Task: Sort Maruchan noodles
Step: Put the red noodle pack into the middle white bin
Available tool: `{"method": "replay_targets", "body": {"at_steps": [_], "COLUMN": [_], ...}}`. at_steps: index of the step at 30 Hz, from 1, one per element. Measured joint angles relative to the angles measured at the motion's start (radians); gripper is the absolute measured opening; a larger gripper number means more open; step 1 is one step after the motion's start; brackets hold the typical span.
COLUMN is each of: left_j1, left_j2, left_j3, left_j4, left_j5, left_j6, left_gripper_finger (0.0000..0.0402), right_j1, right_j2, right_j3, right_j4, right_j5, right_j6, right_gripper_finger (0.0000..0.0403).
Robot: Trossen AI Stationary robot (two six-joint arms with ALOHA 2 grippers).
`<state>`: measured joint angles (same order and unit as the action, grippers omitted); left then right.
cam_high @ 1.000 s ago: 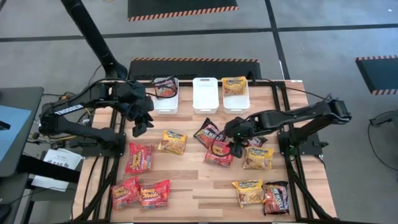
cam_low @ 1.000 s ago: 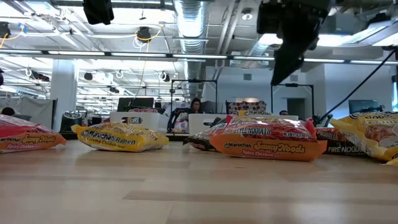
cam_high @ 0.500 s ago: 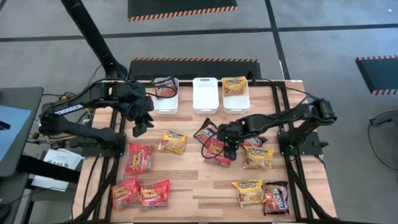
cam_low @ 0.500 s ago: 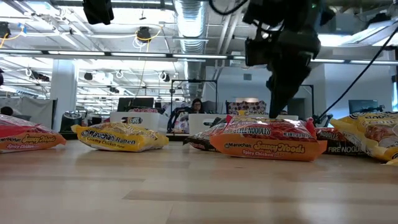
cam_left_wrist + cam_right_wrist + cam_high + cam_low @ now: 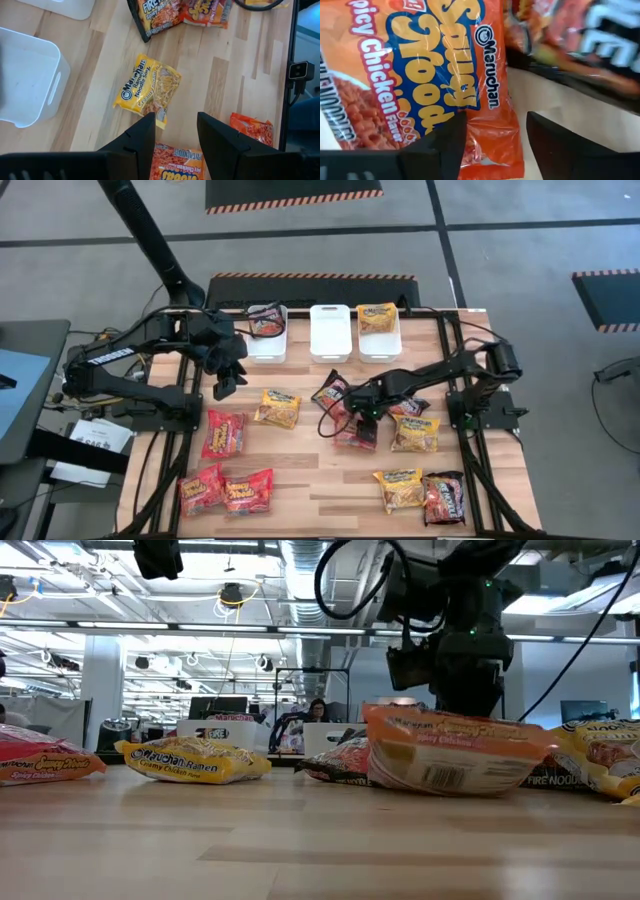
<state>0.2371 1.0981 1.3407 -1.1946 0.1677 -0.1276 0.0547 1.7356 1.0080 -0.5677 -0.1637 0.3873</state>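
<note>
Partly, the right hand (image 5: 362, 423) hides a red packet (image 5: 356, 436).

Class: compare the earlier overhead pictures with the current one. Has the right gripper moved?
Yes. The right gripper has moved down toward the table and now sits at the red packet.

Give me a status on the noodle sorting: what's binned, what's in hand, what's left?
Binned: one packet in the left bin and a yellow one in the right bin; the middle bin looks empty. In hand: the right gripper is down on the red Spicy Chicken packet, which is tipped up on edge. The left gripper hovers open beside the left bin. Left: about eleven packets on the table.
</note>
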Motion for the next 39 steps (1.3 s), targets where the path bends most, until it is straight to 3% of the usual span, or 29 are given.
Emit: {"method": "replay_targets", "body": {"at_steps": [7,16,25,35,39], "left_j1": [0.000,0.000,0.000,0.000,0.000], "left_j2": [0.000,0.000,0.000,0.000,0.000], "left_j3": [0.000,0.000,0.000,0.000,0.000], "left_j4": [0.000,0.000,0.000,0.005,0.009], "left_j5": [-0.025,-0.026,-0.025,-0.025,-0.025], "left_j6": [0.000,0.000,0.000,0.000,0.000], "left_gripper_finger": [0.0132,0.0132,0.0132,0.0132,0.0132], "right_j1": [0.001,-0.005,0.088,0.177,0.186], "right_j2": [-0.014,-0.107,-0.111,-0.074,-0.020], "right_j3": [0.003,0.048,0.048,0.046,0.050], "right_j4": [-0.025,-0.048,-0.018,-0.023,0.004], "right_j5": [-0.086,-0.115,-0.151,0.040,0.058], "right_j6": [0.047,0.105,0.182,0.175,0.136], "right_gripper_finger": [0.0190,0.0207,0.0215,0.0230,0.0230]}}
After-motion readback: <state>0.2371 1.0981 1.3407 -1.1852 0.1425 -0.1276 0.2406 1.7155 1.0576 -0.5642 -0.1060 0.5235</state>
